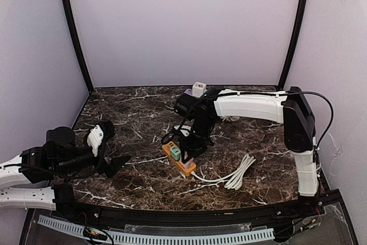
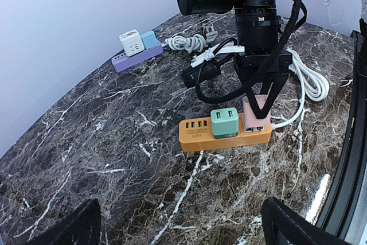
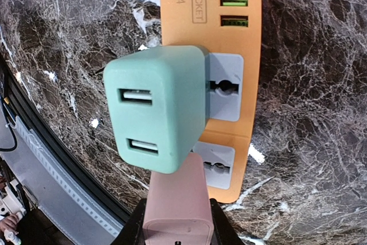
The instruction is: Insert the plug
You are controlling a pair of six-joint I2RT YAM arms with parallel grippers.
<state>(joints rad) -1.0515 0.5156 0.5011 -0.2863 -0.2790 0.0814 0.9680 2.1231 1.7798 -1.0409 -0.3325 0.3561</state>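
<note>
While the right fingers (image 2: 277,89) clamp the pink plug (image 2: 256,112) over the end socket of the orange power strip (image 2: 198,133) near the middle of the tabletop (image 1: 132,113), just beside the green adapter (image 2: 224,122), the left fingers (image 1: 94,136) hang wide apart by the left edge.

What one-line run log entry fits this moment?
right gripper: shut on pink plug | position: at orange power strip, beside green charger | left gripper: open

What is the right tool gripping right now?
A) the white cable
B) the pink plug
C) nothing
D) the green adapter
B: the right tool is shut on the pink plug, just beside the green adapter on the orange power strip.
</note>
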